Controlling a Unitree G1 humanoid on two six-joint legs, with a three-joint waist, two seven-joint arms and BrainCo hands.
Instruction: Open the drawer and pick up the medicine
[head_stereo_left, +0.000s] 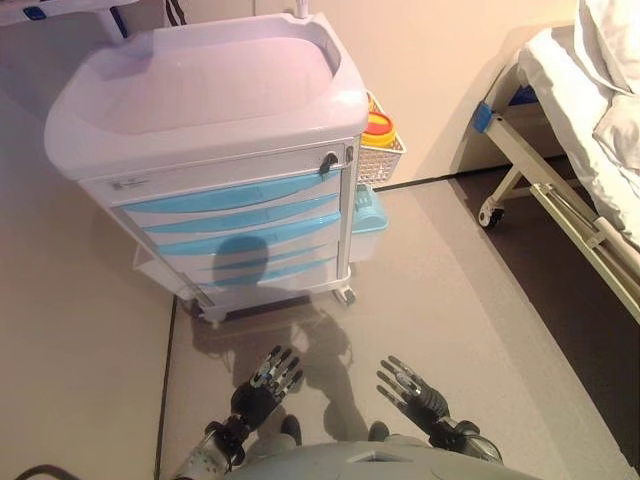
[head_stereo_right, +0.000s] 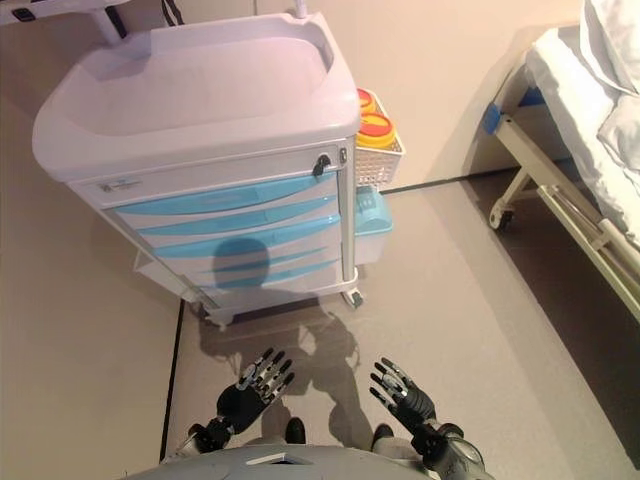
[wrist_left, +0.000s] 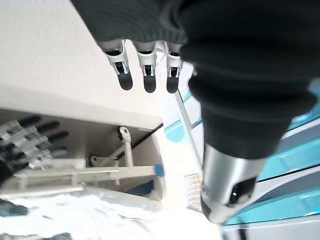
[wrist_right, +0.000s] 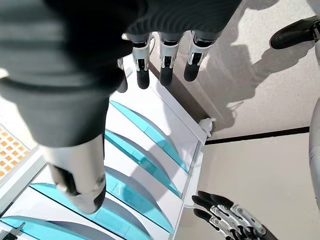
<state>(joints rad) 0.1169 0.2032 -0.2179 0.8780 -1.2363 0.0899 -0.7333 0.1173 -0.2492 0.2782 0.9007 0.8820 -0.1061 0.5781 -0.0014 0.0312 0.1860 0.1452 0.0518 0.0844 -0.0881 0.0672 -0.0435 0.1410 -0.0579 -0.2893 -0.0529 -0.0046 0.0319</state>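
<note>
My left hand (head_stereo_left: 262, 388): fingers straight and spread, holding and touching nothing. Ahead of the fingertips, well apart, stands the medical cart (head_stereo_left: 200, 110); its blue-fronted drawers (head_stereo_left: 235, 222) are all closed, and no medicine is visible. My right hand (head_stereo_left: 412, 388): fingers likewise extended, fanned and empty. Beyond its fingers, to the right, a bed (head_stereo_left: 580, 130).

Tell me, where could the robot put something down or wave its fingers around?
The cart's top tray is bare inside its raised rim. The floor between the cart's drawers and both open hands, left hand and right hand, is bare too. It is crowded on the cart's right side: basket, bin, then the bed.
</note>
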